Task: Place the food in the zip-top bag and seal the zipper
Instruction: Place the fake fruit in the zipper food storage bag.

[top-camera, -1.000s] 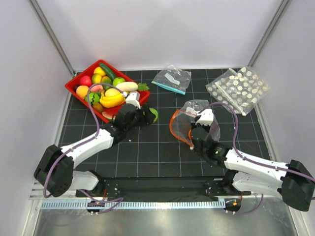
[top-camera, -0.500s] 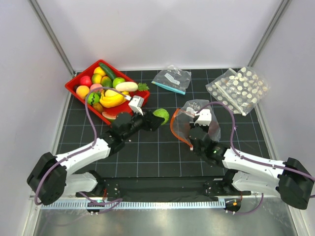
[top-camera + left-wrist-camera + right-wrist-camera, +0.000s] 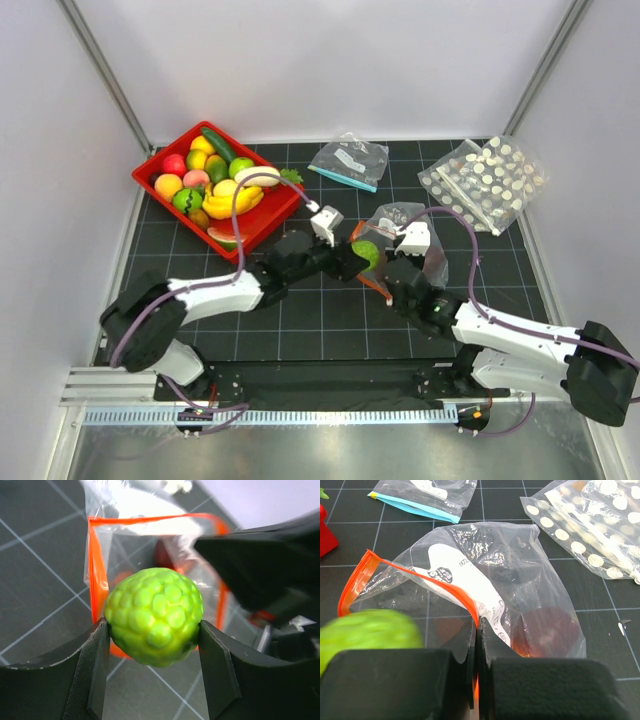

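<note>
Pinching bumpy green toy custard apple (image 3: 154, 615) in left end effector (image 3: 152, 630) at mouth of crinkly clear zip-top bag (image 3: 520, 580), right end effector (image 3: 477, 650) pressed together on orange-red zipper strip (image 3: 420, 577), risking snag on sagging rim.

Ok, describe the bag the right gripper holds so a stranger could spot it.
On the black mat, three clear bags lie right of the red tray. The bag is the nearest one, its mouth pinched by the right gripper. Only it has an orange-red strip; the teal-strip bag and dotted bag lie farther back.
</note>
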Tool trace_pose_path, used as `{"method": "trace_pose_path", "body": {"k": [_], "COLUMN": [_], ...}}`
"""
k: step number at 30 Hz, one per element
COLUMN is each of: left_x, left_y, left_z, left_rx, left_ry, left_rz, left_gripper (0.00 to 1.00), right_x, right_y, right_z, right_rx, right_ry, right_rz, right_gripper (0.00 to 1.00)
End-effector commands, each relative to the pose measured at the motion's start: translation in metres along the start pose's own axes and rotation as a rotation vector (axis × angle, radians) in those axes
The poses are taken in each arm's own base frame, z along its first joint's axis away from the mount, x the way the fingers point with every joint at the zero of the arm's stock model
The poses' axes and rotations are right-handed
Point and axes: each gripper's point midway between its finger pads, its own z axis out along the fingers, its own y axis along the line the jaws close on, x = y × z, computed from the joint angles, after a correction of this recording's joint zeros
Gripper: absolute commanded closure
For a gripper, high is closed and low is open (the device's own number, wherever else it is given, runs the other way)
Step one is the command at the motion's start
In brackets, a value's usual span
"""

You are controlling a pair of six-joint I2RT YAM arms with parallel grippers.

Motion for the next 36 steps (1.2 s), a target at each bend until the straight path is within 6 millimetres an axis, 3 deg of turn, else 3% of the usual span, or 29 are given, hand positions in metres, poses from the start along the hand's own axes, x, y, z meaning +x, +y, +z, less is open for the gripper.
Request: {"method": "trace_pose_path", "body": {"k": [1, 3, 5, 9, 10, 14, 19, 26, 33, 36], "left_x": [-0.001, 0.001, 0.002, -0.007, -0.017, -0.027, -0.027, -0.002, 0.011, 0.017], "left_y": [0.003, -0.004, -0.009, -0.005, -0.006, 0.008, 0.051, 0.06, 0.056, 0.053], "left_z": [0.026, 0.033, 0.032, 0.02, 0.015, -0.004, -0.017, 0.003, 0.01, 0.013], "left_rx": [-0.02, 0.011, 0.031, -0.002, -0.013, -0.118, -0.363, -0.411, -0.376, -0.362], "left_ry": [0.049, 0.078, 0.083, 0.049, 0.021, 0.003, 0.002, 0.139, 0.169, 0.182], "left_rz": [0.02, 0.012, 0.016, 0.055, 0.069, 0.085, 0.088, 0.051, 0.009, -0.019], "left_gripper": [0.54, 0.23, 0.01, 0.0, 0.0, 0.0, 0.0, 0.21, 0.28, 0.36], "right_x": [-0.019, -0.02, -0.021, -0.02, -0.021, -0.02, -0.02, -0.021, -0.021, -0.021], "right_y": [-0.002, -0.003, -0.004, -0.004, -0.003, -0.003, -0.003, -0.005, -0.007, -0.008], "right_z": [-0.001, -0.002, -0.003, -0.003, -0.003, -0.003, -0.003, -0.003, -0.003, -0.003], "right_rx": [0.019, 0.018, 0.019, 0.017, 0.015, 0.014, 0.015, 0.026, 0.033, 0.039], "right_ry": [-0.053, -0.056, -0.059, -0.058, -0.059, -0.055, -0.056, -0.061, -0.063, -0.065], "right_rz": [0.105, 0.11, 0.115, 0.117, 0.12, 0.115, 0.117, 0.12, 0.122, 0.119], "right_gripper": [0.99, 0.99, 0.99, 0.99, 0.99, 0.99, 0.99, 0.99, 0.99, 0.99]}}
